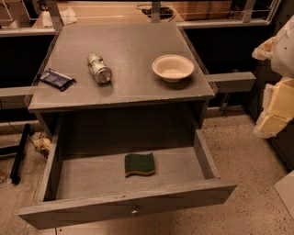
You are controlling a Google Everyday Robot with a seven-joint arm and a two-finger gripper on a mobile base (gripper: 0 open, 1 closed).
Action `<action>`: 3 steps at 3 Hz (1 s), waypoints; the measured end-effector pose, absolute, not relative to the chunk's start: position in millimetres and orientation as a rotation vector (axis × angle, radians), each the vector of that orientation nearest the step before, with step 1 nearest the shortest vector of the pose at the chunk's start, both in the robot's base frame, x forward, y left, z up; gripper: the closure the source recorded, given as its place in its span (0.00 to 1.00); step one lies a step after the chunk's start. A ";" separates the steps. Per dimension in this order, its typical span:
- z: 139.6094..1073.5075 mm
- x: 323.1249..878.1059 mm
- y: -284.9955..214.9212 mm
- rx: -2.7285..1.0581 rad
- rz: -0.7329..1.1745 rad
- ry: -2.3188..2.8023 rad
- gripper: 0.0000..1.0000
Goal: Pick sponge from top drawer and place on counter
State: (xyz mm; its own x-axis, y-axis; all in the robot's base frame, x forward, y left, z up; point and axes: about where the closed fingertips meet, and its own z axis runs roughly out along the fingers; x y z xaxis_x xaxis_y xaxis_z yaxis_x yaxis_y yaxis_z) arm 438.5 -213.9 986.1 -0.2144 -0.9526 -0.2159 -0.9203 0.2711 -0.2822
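Note:
The sponge (139, 164), dark green on top with a yellow layer at its front edge, lies flat in the middle of the top drawer (128, 205). The drawer is pulled fully out, with its small metal knob (134, 211) at the front. The grey counter (128, 55) sits above it. My gripper (277, 106), seen as white and yellowish parts at the right edge of the view, hangs to the right of the cabinet well above counter height, well away from the sponge.
On the counter lie a dark blue packet (57, 79) at the left edge, a metal can (99, 68) on its side, and a white bowl (172, 67) at the right. A pale wooden surface with railings (115, 11) runs behind. Speckled floor (248, 151) lies to the right.

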 end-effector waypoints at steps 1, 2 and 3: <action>987.3 439.1 -212.1 -1.707 -0.131 2.195 0.00; 989.8 451.7 -188.3 -1.762 -0.126 2.103 0.00; 988.3 470.4 -160.8 -1.839 -0.119 2.011 0.00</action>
State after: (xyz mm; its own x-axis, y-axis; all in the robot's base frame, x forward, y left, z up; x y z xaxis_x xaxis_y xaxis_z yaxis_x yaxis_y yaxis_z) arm 470.4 -160.8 988.3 -0.0452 -0.9697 -0.2402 -0.9346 0.1259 -0.3326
